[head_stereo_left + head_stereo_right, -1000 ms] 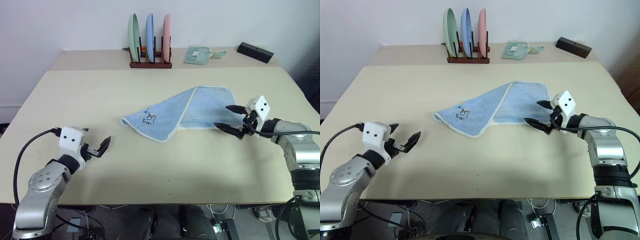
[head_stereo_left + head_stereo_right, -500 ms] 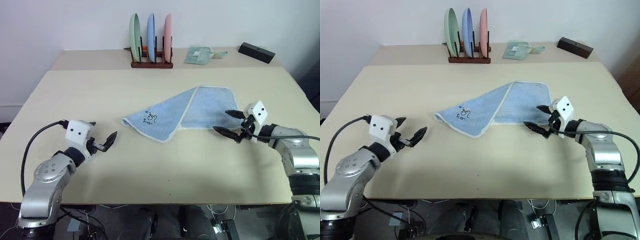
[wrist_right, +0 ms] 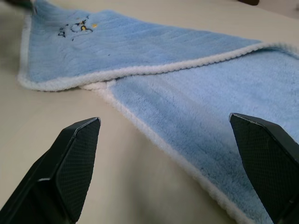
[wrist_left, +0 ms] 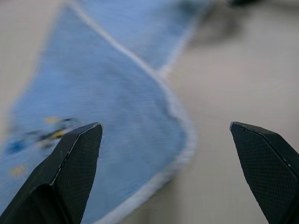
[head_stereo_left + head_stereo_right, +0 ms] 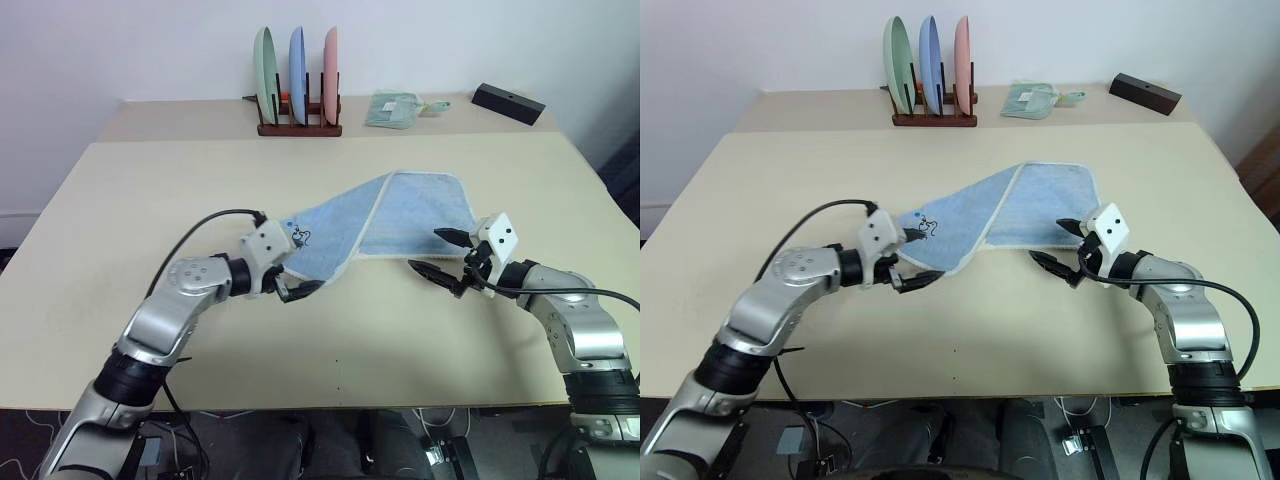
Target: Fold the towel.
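Your left gripper point(image 5: 291, 287) has swung in from the tabletop's point(image 5: 150, 190) left side, over to the towel's point(image 5: 400, 215) near corner w/ the dark mark; fingers point(image 4: 70, 168) spread, corner hem between them. Right gripper point(image 5: 440, 255) eased slightly nearer you, approx. same spot by the towel's right edge.

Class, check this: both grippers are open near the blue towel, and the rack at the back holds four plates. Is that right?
No. The rack holds three plates, as the left eye view shows. Both the left gripper and right gripper are open near the towel.
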{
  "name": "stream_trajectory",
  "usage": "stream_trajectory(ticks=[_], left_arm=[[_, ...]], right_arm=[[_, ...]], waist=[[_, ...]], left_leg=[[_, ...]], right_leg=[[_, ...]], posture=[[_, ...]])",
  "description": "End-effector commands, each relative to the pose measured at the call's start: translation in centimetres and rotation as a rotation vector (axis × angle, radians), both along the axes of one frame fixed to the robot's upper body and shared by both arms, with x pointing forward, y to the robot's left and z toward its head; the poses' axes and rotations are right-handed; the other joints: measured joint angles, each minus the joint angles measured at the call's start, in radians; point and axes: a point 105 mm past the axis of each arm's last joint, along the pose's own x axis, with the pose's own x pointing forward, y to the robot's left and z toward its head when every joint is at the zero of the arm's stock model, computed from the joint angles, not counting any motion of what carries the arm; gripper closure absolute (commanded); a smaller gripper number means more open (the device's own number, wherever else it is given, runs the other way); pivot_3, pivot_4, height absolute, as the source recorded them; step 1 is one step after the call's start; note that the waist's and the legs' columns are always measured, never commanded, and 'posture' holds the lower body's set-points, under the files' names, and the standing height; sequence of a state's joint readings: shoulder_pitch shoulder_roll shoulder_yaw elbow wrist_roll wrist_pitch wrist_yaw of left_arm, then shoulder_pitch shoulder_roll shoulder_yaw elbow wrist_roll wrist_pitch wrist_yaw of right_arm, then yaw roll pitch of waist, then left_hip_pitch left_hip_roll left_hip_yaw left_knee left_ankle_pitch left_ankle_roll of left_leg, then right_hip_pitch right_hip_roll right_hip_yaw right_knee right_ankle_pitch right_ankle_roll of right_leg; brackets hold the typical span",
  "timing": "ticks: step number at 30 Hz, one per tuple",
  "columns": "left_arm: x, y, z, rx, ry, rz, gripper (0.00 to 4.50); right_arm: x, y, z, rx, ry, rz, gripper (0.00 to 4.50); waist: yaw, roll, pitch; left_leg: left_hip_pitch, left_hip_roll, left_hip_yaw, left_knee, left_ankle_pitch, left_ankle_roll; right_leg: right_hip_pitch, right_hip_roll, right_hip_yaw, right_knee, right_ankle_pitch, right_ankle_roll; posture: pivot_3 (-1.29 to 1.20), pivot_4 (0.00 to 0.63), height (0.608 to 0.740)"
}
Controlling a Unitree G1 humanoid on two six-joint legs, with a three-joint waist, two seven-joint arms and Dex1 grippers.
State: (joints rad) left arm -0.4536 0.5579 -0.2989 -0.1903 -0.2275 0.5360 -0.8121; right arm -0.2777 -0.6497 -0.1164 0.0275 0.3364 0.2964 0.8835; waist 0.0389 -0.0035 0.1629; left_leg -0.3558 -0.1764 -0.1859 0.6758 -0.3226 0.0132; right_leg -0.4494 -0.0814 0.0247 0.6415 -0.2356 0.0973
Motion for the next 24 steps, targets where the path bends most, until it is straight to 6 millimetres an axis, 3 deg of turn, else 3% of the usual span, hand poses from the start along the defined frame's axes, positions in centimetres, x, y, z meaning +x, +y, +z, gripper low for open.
stream_trajectory(ticks=[1, 6, 11, 14, 16, 18, 21, 24], left_arm=[[0.6, -0.3, -1.0, 0.084, 0.0, 0.001, 0.03], [2.1, -0.4, -2.0, 0.084, 0.007, 0.103, 0.03], [2.3, -1.3, -3.2, 0.079, 0.029, 0.121, 0.03], [2.3, -1.6, -3.3, 0.05, 0.042, 0.128, 0.82], [2.2, -1.8, -3.3, 0.045, 0.038, 0.123, 1.75], [2.0, -1.7, -3.3, 0.045, 0.034, 0.115, 2.95], [1.8, -1.5, -3.4, 0.054, 0.026, 0.112, 4.31], [1.6, -0.8, -3.2, 0.054, 0.004, 0.112, 4.43]], right_arm=[[-0.4, 0.6, 1.1, -0.004, -0.058, 0.02, 0.0], [-0.7, 0.6, 0.8, 0.0, -0.059, 0.009, 0.0], [-0.7, 0.8, 0.7, 0.008, -0.064, 0.002, 0.0], [-0.6, 0.8, 0.7, 0.007, -0.068, -0.001, 0.0], [-0.5, 0.8, 0.7, 0.006, -0.072, -0.005, 0.0], [-0.3, 0.8, 0.8, 0.007, -0.076, -0.007, 0.0], [-0.3, 0.8, 0.8, 0.007, -0.079, -0.008, 0.0], [-0.2, 1.1, 0.7, 0.008, -0.081, -0.006, 0.0]], waist=[[0.002, 0.0, 0.0], [0.003, 0.0, 0.0], [0.004, 0.0, 0.0], [0.006, 0.0, 0.0], [0.005, 0.0, 0.0], [0.003, 0.0, 0.0], [0.001, 0.0, 0.0], [0.0, 0.0, 0.0]], left_leg=[[0.0, 0.0, 0.0, 0.0, 0.0, 0.0], [0.0, 0.0, 0.0, 0.001, 0.0, 0.0], [0.0, 0.0, 0.0, 0.001, 0.0, 0.0], [0.001, 0.0, 0.0, 0.002, 0.0, 0.0], [0.0, 0.0, -0.001, 0.003, 0.0, 0.0], [0.001, 0.0, -0.001, 0.003, 0.0, 0.0], [0.001, 0.0, -0.001, 0.002, 0.0, 0.0], [0.001, 0.0, -0.001, 0.002, 0.0, 0.0]], right_leg=[[0.0, 0.0, 0.0, 0.0, 0.0, 0.0], [0.0, 0.0, 0.0, 0.0, 0.0, 0.0], [0.001, 0.0, 0.0, 0.0, 0.0, 0.0], [0.002, 0.0, 0.0, 0.0, 0.0, 0.001], [0.002, 0.0, 0.0, 0.0, 0.001, 0.001], [0.002, 0.0, 0.0, 0.0, 0.001, 0.001], [0.002, 0.0, 0.0, 0.0, 0.001, 0.001], [0.002, 0.0, 0.0, 0.0, 0.001, 0.001]], posture=[[0.0, 0.15, 0.74], [0.0, 0.15, 0.74], [0.0, 0.15, 0.74], [0.0, 0.15, 0.74], [0.0, 0.15, 0.74], [0.0, 0.15, 0.74], [0.0, 0.15, 0.74], [0.0, 0.15, 0.74]])
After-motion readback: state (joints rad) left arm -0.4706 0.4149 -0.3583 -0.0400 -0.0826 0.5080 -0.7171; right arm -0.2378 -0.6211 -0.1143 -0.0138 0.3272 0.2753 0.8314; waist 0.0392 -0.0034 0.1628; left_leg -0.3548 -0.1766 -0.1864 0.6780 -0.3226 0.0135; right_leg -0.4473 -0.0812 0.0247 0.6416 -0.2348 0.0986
